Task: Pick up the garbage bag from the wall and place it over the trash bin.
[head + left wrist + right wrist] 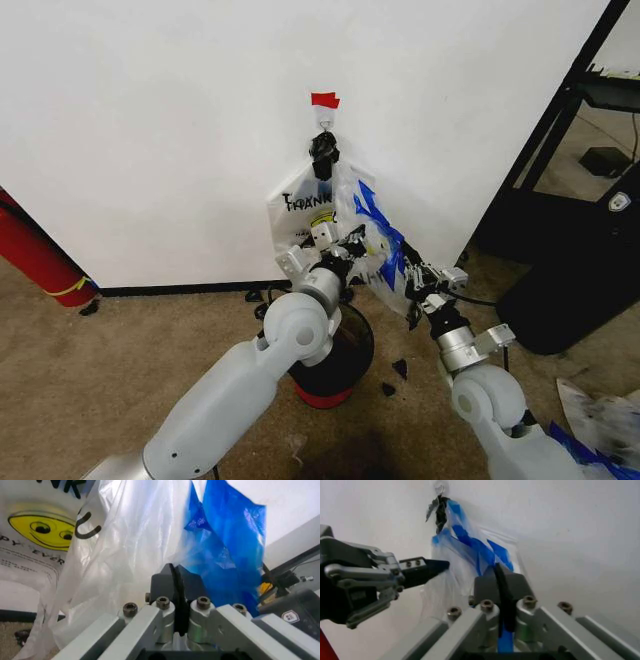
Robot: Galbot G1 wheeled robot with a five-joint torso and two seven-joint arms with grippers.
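On the white wall (150,130) a red tape strip (324,100) sits above a small hook (324,118). From the hook hangs the garbage bag (385,250), see-through plastic with blue patches (225,543), pulled out from the wall. My left gripper (345,250) is shut, and the clear film (135,555) gathers at its fingertips (167,581). My right gripper (412,282) is shut, with a blue strip of the bag (505,643) between its fingers (490,587). The dark trash bin (345,360) with a red base stands below, partly hidden by my left arm.
More printed bags (300,215) with a yellow smiley (45,530) hang from a black knot (322,155) on the same hook. A red cylinder (40,262) leans at the left. A black rack (560,150) and a dark bulky object (580,290) stand at the right. Another bag (600,425) lies on the carpet.
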